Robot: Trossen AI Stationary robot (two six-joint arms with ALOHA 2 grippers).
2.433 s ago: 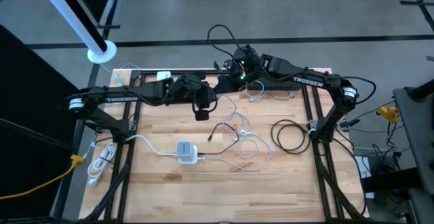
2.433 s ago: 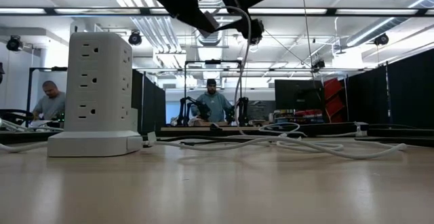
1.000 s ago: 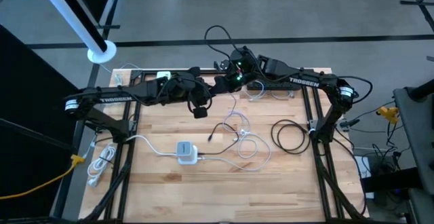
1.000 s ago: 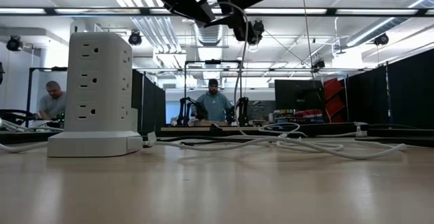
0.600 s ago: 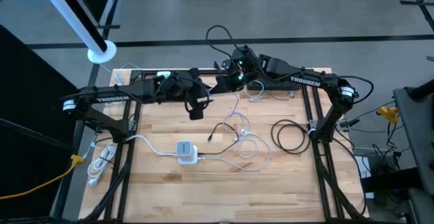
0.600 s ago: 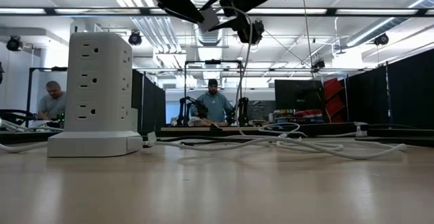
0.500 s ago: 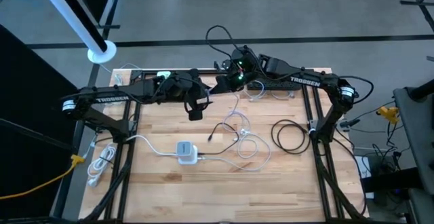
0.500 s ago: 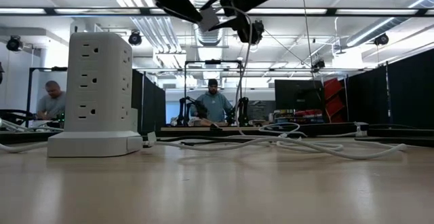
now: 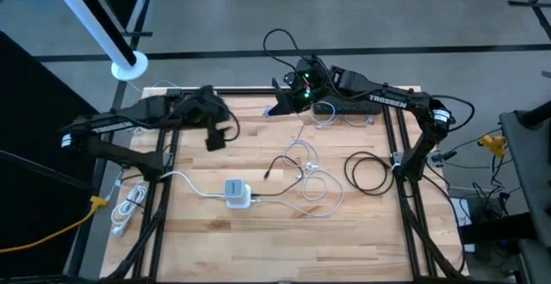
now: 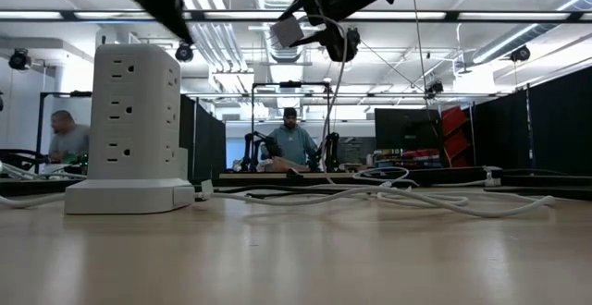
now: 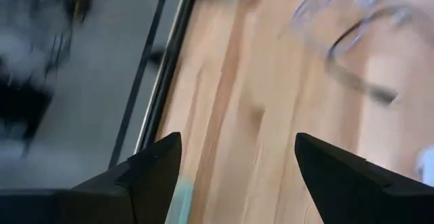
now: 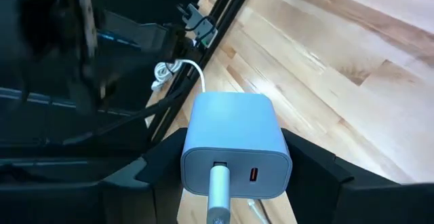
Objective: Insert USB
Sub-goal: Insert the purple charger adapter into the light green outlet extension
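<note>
Right gripper (image 12: 234, 176) is up above the far middle of the table (image 9: 258, 232), fingers pressed against both sides of a white charger (image 12: 234, 153); the right wrist view shows the block face-on with a white USB plug (image 12: 218, 183) seated in one port and a second small port beside it free. In the low view the charger (image 10: 287, 30) hangs high in the air, well clear of the wood, with its white cable (image 10: 326, 102) dropping from it toward the table. In the high view the right gripper (image 9: 282, 105) sits near the back rail, the cable (image 9: 306, 159) running down into a loose tangle of white and dark loops mid-table. Left gripper (image 11: 234, 176) has its fingers spread wide with nothing between them; bare wood, the table edge and some cables show past them. In the high view the left gripper (image 9: 217, 138) is over the left rear part of the table, well apart from the right one. A white power tower (image 10: 134, 129) stands upright on the table; from above it shows as a small square block (image 9: 237, 192) near the middle, with its own cord leading off to the left. A dark coiled cable (image 9: 368, 172) lies at the right side. Two people (image 10: 291, 143) show in the room beyond.
</note>
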